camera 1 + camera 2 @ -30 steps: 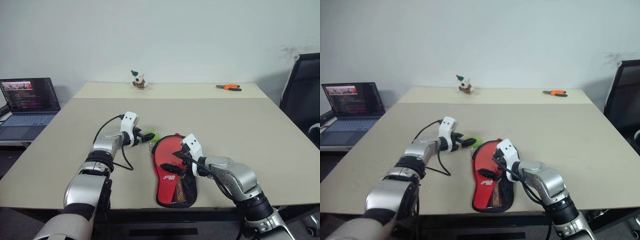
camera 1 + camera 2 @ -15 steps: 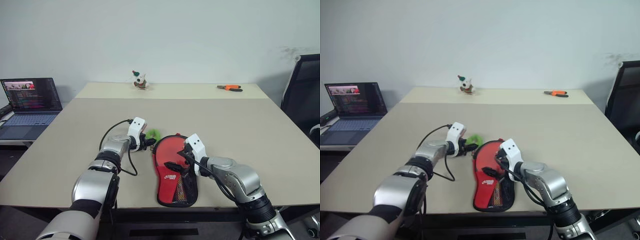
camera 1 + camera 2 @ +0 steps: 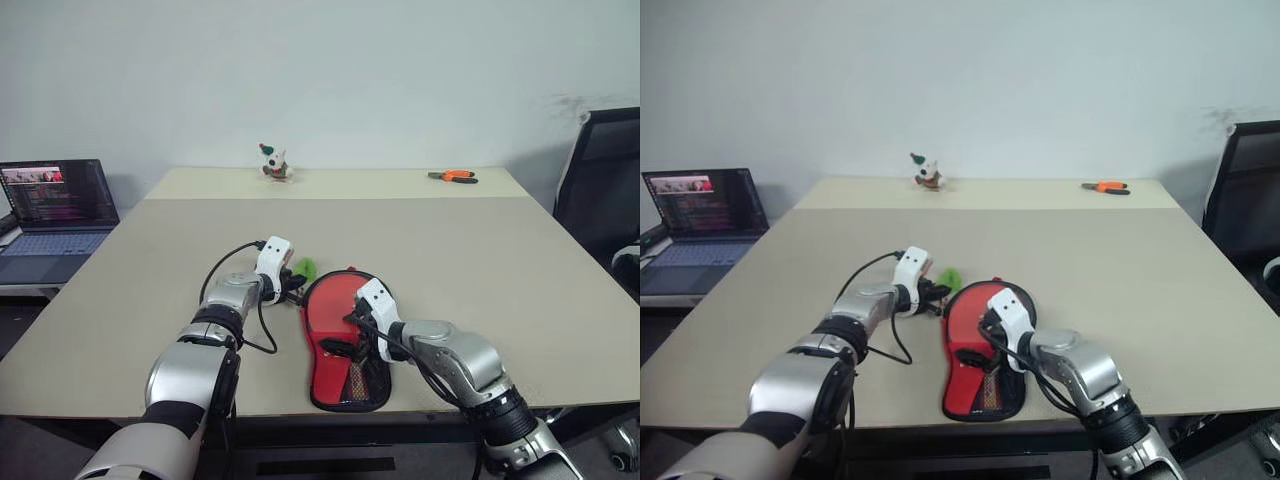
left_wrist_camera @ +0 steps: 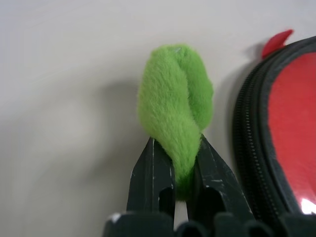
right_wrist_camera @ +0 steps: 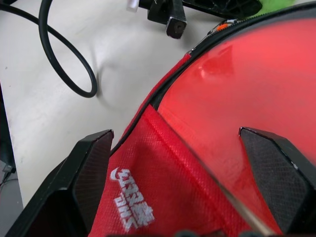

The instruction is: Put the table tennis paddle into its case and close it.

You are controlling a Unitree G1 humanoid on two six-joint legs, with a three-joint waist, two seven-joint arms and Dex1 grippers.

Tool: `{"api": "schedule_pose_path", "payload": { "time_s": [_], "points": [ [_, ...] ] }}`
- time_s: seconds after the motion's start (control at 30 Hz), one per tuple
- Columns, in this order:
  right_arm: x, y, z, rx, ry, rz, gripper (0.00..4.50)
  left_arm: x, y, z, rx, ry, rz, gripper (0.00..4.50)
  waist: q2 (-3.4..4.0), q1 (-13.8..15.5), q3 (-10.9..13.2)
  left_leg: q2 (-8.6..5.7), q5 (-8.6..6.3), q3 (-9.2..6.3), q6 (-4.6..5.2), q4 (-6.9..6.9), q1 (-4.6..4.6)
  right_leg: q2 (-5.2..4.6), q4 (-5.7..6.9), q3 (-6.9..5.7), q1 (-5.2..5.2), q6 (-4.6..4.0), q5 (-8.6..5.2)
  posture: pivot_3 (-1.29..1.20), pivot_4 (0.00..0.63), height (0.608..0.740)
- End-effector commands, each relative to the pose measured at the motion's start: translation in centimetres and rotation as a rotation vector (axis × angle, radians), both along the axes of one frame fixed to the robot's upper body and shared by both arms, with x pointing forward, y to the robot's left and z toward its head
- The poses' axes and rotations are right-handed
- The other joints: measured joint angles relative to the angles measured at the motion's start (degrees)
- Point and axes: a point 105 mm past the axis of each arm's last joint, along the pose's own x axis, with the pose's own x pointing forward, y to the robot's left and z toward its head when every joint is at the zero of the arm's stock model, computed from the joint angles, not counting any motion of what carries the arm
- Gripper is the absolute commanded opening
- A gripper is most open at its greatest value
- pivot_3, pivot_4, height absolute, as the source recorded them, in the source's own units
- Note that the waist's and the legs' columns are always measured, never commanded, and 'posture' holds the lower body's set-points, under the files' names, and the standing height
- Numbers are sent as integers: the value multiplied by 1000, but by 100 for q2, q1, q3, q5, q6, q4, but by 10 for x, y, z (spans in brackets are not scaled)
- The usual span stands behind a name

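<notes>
Fingers of the left gripper pinch a fuzzy green loop just beside the case. The right gripper is spread wide over the case's red panel; the paddle lies inside.

Red case with white logo; fuzzy green loop; beige table.

head pair: high, forward-down, far | wrists: close; share case
</notes>
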Motion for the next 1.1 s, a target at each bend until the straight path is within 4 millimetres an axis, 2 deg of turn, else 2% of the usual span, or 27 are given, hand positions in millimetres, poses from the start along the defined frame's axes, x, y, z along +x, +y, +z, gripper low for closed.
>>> {"api": "schedule_pose_path", "payload": {
  "time_s": [0.03,0.33,0.5,0.7,1.0,1.1],
  "points": [
    [11,-13,-26,-97,47,-62,4500,10,4,18,80,-83,60,2,-1,1,-2,-1,1,-1,-1,1,1,0,0,-2,2,1,1,0,150,740],
    [-10,-22,-55,-184,144,-24,4500,22,-28,46,253,-230,11,2,-13,72,-13,0,5,-8,-4,11,-4,1,-4,-5,10,12,7,0,150,740],
    [-23,-22,-60,-201,179,4,4500,26,-36,61,336,-301,1,2,-14,96,-15,-3,3,-7,-3,8,-6,-4,-9,-5,9,14,8,0,150,740],
    [-38,-17,-64,-202,200,8,4500,27,-53,62,485,-372,-60,2,-20,107,-24,-3,3,-7,-4,5,-5,-3,-10,-6,9,15,8,0,150,740],
    [-67,-21,-72,-221,241,18,4500,24,-100,76,709,-549,-194,2,-27,125,-38,-5,3,-7,-4,5,-6,-4,-13,-6,10,17,7,0,150,740],
    [-75,-20,-75,-220,258,17,4500,23,-109,80,786,-600,-231,2,-29,127,-43,-5,3,-7,-4,5,-7,-5,-15,-6,11,19,5,0,150,740]
  ]
}}
